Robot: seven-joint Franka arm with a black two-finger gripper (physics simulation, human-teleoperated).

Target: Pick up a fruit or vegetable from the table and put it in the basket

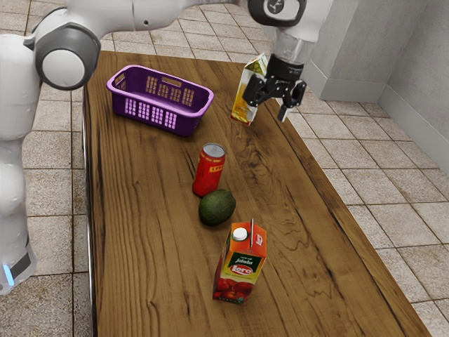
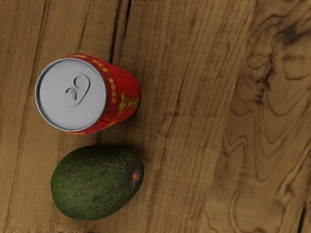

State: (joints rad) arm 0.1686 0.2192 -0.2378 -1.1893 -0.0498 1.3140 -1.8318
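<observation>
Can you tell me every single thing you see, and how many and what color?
Plastic basket: one, purple, on the table
Metal can: one, red, on the table
Oval avocado: one, dark green, beside the can
Boxy juice carton: one, red, near the avocado
Tall carton: one, yellow and white, on the table
Wooden table: one, brown
Tiled floor: one, beige
Wall: gray, behind
Robot arm: one, white
Hand: one, black, raised, open

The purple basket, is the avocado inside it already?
No, the avocado lies on the wooden table beside the red can, away from the purple basket.
</observation>
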